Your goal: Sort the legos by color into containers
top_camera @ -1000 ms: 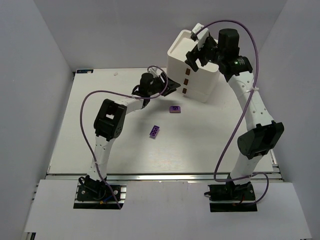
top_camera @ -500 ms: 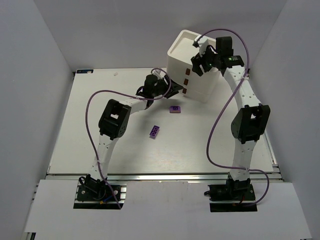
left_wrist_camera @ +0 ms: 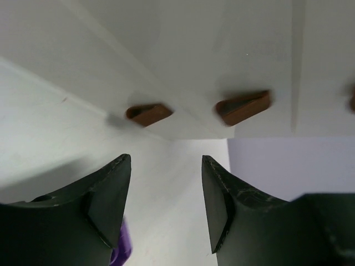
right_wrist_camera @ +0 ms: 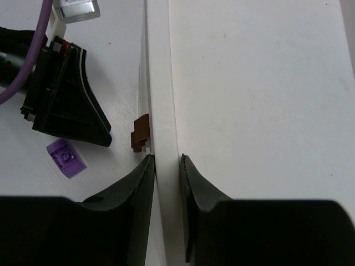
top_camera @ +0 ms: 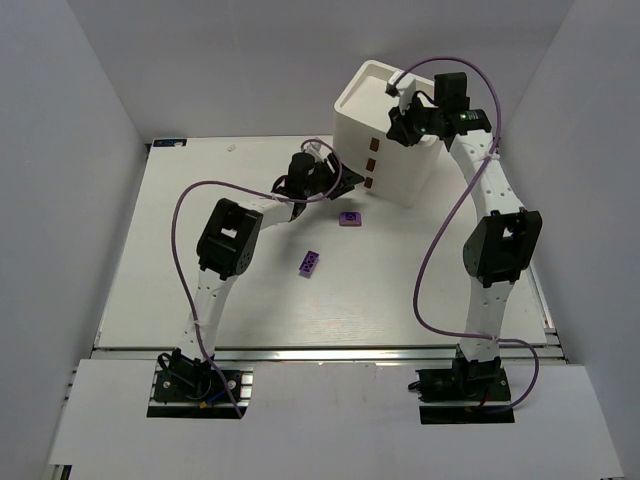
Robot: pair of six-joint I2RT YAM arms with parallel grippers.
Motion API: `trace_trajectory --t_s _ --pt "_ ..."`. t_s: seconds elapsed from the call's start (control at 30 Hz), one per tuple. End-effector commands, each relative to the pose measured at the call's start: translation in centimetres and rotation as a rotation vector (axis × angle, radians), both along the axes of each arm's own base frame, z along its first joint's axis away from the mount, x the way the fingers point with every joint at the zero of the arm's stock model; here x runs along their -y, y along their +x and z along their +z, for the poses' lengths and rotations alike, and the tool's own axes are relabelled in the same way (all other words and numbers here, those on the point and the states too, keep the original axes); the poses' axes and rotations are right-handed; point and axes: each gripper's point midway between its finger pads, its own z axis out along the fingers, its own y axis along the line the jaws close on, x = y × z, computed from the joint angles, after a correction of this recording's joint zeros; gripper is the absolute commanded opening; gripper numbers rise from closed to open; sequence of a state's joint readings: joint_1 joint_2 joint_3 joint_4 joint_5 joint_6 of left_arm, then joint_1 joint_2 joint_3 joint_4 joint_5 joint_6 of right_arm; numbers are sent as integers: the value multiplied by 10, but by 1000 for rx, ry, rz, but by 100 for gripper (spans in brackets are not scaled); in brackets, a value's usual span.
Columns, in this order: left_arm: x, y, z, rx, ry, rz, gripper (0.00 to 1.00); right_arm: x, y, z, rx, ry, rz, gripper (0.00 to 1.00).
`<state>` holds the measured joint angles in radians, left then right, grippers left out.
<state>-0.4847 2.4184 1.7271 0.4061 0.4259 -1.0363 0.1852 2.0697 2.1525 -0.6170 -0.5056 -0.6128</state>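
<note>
Right claw point(right_wrist_camera: 165, 166) narrow, pinching rim of top bin point(top_camera: 362, 95) on white bin stack point(top_camera: 400, 170), far side of table point(top_camera: 200, 280). Left claw point(left_wrist_camera: 165, 183) wide, holding nothing, facing brown marks point(left_wrist_camera: 148, 113) low on stack. No writing readable. 2 purple legos point(top_camera: 349, 218) on table in front of stack.
</note>
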Motion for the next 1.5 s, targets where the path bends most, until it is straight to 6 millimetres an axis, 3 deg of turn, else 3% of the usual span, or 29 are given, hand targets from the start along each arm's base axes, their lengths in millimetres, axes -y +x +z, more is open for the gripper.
trace_trajectory --t_s 0.0,0.27,0.7,1.0,1.23,1.33,1.47 --pt "-9 -9 12 49 41 -3 64 -11 -33 10 -107 59 49 15" --pt "-22 -23 -3 104 152 -28 64 -19 -57 19 -174 108 97 14" --pt "-13 -20 20 442 266 -72 64 -31 -92 20 -298 192 152 14" --pt "4 -34 17 526 316 -100 63 -36 -93 20 -367 255 97 37" --pt "16 -39 14 569 367 -78 60 -40 -93 16 -403 276 77 38" --pt "16 -31 16 581 402 -37 57 -42 -95 15 -413 279 79 38" --pt "18 -25 8 555 463 6 44 -43 -97 13 -425 281 83 38"
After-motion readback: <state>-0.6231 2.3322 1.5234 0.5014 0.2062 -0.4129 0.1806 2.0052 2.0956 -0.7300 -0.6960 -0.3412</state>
